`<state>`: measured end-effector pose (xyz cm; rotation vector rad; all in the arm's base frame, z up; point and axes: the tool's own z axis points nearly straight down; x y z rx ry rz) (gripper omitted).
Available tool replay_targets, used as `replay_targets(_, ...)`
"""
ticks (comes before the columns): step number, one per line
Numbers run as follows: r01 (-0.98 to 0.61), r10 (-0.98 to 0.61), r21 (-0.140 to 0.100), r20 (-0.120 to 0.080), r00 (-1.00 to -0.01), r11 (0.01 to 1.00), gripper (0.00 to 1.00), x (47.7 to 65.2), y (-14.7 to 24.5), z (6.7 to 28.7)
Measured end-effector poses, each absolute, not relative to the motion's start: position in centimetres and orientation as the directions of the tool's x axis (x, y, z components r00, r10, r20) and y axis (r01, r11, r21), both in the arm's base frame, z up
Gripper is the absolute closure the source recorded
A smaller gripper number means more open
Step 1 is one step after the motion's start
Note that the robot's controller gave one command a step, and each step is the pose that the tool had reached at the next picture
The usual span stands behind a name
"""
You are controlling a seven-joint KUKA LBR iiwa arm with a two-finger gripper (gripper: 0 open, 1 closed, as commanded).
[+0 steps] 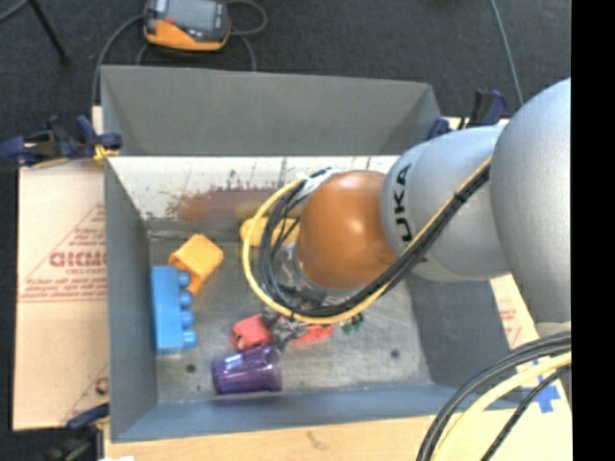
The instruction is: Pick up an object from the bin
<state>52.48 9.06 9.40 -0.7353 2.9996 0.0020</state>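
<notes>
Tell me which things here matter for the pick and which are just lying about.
In the job: gripper, low in the bin's middle; small red piece and red-orange piece right beside it; grey bin.
Lying about: blue brick and orange block at the left; purple cup near the front wall; orange-and-black device on the floor outside.

Premises are presenting as a robotics lab. An industrial arm (480, 200), carrying an orange wrist cover (341, 229) and looping cables (261, 257), is reaching into a grey metal bin (130, 286) that is holding plastic toys (171, 307). A corded handheld device (187, 17) is lying on the dark floor (336, 27) beyond the bin.
</notes>
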Motion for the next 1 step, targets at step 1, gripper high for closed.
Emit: replay_targets(1,-0.461,-0.461,-0.011,-0.052,-0.886,0.887,1.0,52.48,9.07,9.4)
